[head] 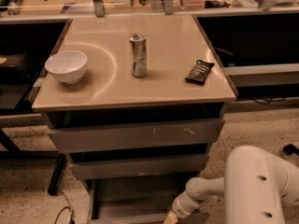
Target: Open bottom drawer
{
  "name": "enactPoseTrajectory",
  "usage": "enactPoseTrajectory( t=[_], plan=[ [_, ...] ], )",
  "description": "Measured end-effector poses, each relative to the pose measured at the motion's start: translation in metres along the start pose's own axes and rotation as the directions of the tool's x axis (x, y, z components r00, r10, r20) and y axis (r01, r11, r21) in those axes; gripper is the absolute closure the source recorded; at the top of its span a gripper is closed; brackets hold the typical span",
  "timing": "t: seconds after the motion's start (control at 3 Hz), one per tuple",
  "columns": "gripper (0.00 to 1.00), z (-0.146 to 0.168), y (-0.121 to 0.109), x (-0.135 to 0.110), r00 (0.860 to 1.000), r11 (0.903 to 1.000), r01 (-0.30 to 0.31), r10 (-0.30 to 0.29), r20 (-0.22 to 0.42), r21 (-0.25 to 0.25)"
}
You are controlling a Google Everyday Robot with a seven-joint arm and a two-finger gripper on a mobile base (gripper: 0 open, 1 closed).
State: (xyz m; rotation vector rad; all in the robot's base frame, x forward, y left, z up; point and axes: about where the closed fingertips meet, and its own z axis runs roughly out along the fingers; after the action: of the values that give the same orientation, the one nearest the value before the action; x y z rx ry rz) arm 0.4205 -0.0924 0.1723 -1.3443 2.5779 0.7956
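The bottom drawer (131, 195) is the lowest of three grey drawers under the beige table top. It stands pulled out toward me, with its flat grey inner floor showing and its slim front panel at the lower edge of the view. My gripper (170, 217) is at the right end of that front panel, at the very bottom of the view, reaching in from the white arm (254, 185) on the right. The gripper's tip is partly cut off by the frame edge.
The tallest drawer front with pale scratch marks (135, 133) and the mid-sized drawer front (138, 166) are shut above it. On the table top (177, 45) stand a white bowl (66, 66), a silver can (138, 55) and a dark snack packet (199, 72). Dark shelving flanks the unit. A cable lies on the floor at lower left.
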Motion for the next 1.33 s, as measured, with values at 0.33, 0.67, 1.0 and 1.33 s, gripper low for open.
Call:
enactPoseTrajectory(
  t=[0.33, 0.67, 1.0, 1.33],
  plan=[
    [1.0, 0.001, 0.0, 0.001, 1.0, 1.0, 0.0, 0.0, 0.0, 0.0],
    [1.0, 0.001, 0.004, 0.005, 1.0, 0.9999, -0.01, 0.01, -0.001, -0.004],
    [1.0, -0.001, 0.012, 0.01, 1.0, 0.9997, -0.023, 0.023, 0.0, -0.008],
    [1.0, -0.001, 0.018, 0.014, 0.999, 0.9994, -0.032, 0.032, 0.001, -0.012]
  ],
)
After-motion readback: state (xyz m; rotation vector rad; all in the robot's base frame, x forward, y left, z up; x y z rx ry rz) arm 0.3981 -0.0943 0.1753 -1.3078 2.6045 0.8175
